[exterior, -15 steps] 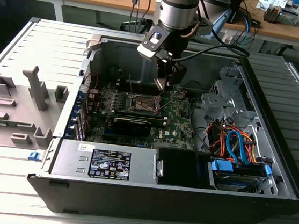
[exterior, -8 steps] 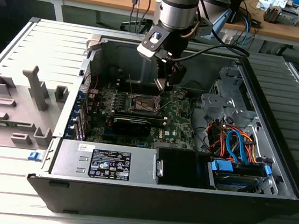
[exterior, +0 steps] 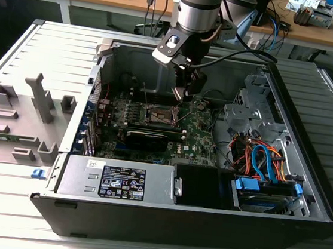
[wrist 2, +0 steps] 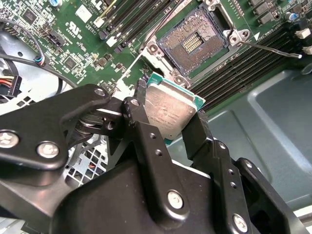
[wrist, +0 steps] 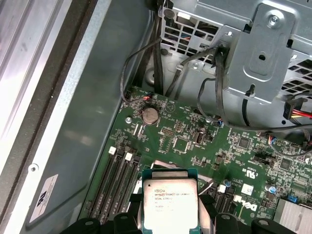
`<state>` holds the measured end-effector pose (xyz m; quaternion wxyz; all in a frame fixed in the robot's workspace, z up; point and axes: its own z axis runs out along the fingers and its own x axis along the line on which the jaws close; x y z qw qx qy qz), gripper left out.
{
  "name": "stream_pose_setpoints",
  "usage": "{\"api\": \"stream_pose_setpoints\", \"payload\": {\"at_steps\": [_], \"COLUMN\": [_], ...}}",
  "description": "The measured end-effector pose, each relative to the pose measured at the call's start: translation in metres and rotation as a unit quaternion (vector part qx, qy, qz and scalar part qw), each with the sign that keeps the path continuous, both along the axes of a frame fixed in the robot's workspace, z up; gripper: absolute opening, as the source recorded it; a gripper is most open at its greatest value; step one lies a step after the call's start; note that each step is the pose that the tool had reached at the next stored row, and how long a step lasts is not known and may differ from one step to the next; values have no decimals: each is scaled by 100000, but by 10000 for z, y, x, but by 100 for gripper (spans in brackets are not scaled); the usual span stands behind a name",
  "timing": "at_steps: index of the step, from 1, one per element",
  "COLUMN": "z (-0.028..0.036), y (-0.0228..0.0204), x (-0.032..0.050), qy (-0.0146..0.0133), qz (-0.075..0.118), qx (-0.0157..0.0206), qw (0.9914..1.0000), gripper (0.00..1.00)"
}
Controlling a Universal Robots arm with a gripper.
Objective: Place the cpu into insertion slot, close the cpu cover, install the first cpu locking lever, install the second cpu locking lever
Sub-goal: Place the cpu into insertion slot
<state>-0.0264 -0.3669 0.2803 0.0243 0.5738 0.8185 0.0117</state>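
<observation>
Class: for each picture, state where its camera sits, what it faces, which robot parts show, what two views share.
Exterior view: off the arm, looking down into the computer case; arm, gripper show.
Second wrist view: on the wrist, facing the insertion slot; fingers grip the cpu.
First wrist view: on the wrist, facing the motherboard; fingers show.
Shared: the cpu, in both wrist views.

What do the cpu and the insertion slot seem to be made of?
The cpu: matte silver-grey metal top with a dull sheen; its green edge looks like circuit board. The insertion slot: dark centre, probably plastic, with a fine grid of contacts, inside a shiny silvery metal rim.
</observation>
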Motion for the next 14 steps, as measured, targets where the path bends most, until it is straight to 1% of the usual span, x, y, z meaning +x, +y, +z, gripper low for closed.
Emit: {"api": "stream_pose_setpoints", "payload": {"at_steps": [14], "z": [-9], "y": [0], "x": [0], "qy": [1], "qz": [-1130], "qx": [-1], "qw": [99994], "gripper": [55]}}
